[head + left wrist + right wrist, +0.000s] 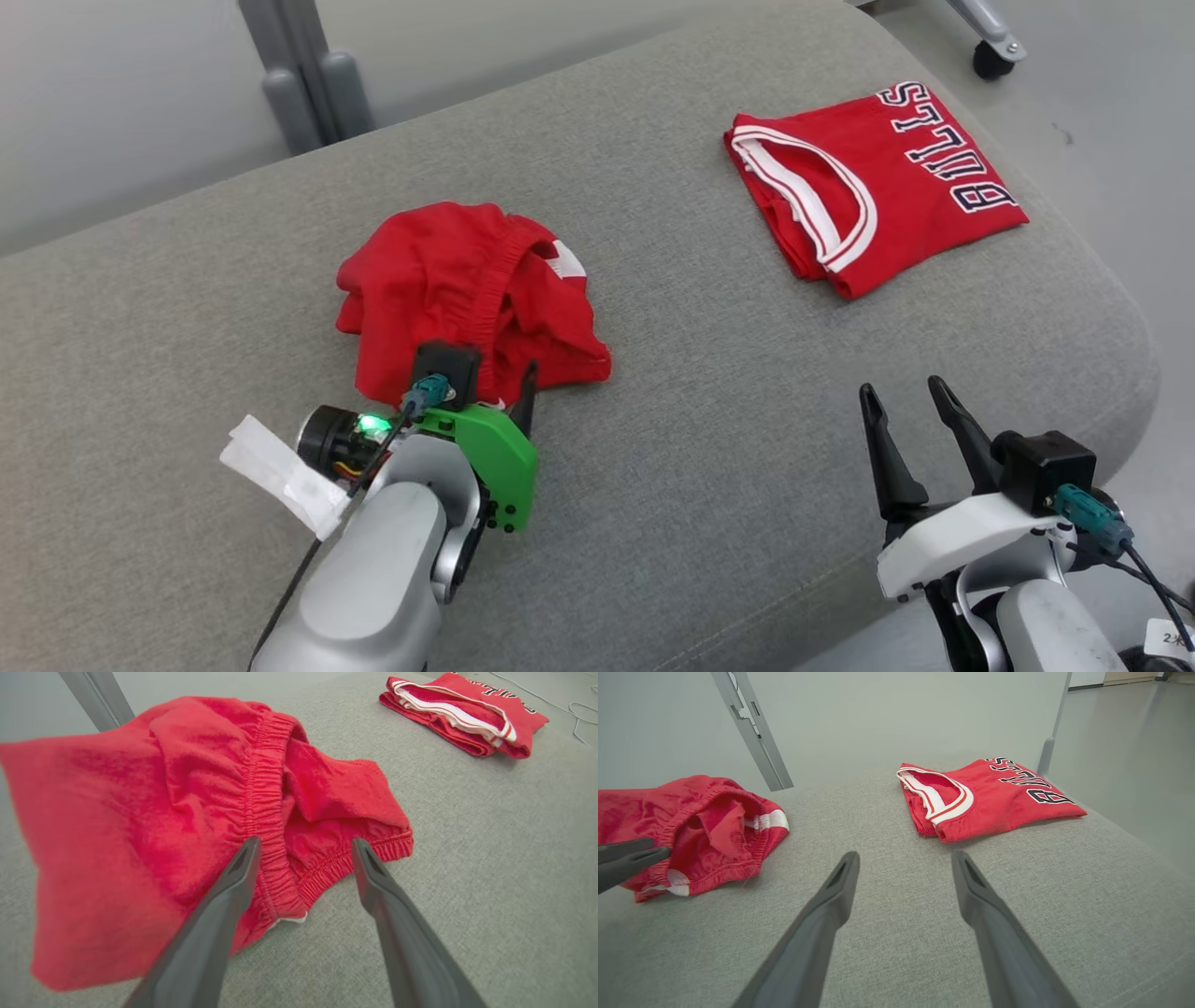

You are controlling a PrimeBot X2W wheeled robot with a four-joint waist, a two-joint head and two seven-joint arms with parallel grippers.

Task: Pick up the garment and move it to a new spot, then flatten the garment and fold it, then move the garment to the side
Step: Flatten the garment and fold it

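Red shorts [448, 271], red white-trimmed jersey [920, 210], grey cushion [709, 401]

left claw [304, 842]: long dark tapered fingers [219, 914], green bracket [495, 457], silver forearm [373, 579], teal connector [429, 390]. right claw [903, 388]: white mount [952, 541], black cable [1153, 583].

Soft red cloth shorts [467, 299] on woven grey upholstery [709, 448].
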